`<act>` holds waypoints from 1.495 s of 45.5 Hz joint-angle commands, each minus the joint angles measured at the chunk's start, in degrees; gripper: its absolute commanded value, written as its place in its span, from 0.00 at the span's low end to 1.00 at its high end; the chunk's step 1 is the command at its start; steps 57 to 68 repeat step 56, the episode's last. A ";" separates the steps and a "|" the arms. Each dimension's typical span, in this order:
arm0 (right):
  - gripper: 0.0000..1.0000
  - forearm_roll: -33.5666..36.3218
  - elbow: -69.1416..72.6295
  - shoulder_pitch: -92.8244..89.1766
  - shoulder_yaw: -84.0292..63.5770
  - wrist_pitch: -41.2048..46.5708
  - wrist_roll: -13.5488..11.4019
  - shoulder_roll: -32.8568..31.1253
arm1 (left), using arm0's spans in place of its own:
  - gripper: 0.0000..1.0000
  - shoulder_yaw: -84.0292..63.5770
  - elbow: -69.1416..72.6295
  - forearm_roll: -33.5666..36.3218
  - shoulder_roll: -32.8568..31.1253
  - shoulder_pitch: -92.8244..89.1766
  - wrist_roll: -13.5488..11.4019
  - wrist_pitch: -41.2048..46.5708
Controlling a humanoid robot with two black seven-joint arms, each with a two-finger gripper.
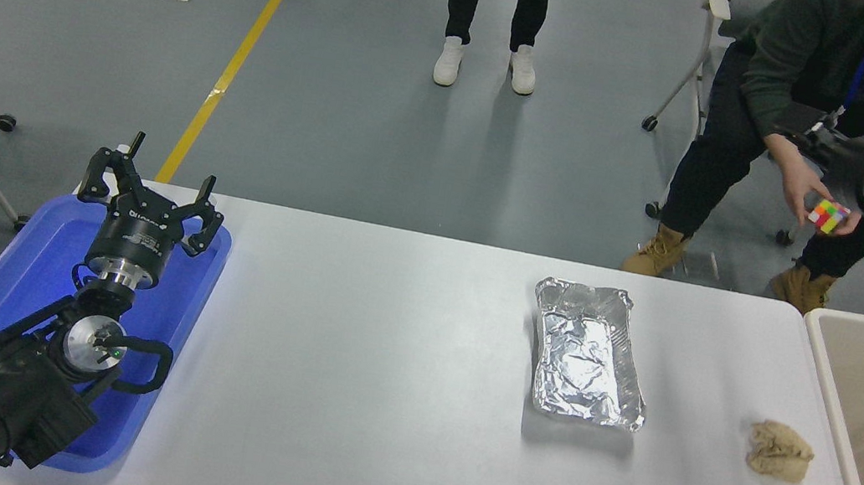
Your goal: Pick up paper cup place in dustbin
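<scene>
The white table (392, 406) is spread below and to the left of the right pincer (804, 136), which is raised high at the far right, blurred; whether it is open or closed cannot be told. The dustbin (818, 332) is set almost directly beneath it, at the table's right end. The blue tray (203, 278) lies far to its left, where the left pincer (148, 190) is parked, spread open. The foil tray (590, 353) and the crumpled paper wad (779, 452) are found below, well apart from it. A person's hand (797, 182) with a coloured cube (827, 217) is seen just beside it.

The paper cup is nowhere to be seen. Before any descent, the cup should be located first, and the person's hand kept clear of.
</scene>
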 commanded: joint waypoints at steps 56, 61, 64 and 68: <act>1.00 -8.80 25.87 26.15 -13.30 35.00 -0.09 5.14 | 1.00 0.00 0.00 0.01 0.00 0.04 0.00 -0.01; 1.00 -8.80 25.87 26.15 -13.30 35.00 -0.09 5.14 | 1.00 0.00 0.00 0.01 0.00 0.04 0.00 -0.01; 1.00 -8.80 25.87 26.15 -13.30 35.00 -0.09 5.14 | 1.00 0.00 0.00 0.01 0.00 0.04 0.00 -0.01; 1.00 -8.80 25.87 26.15 -13.30 35.00 -0.09 5.14 | 1.00 0.00 0.00 0.01 0.00 0.04 0.00 -0.01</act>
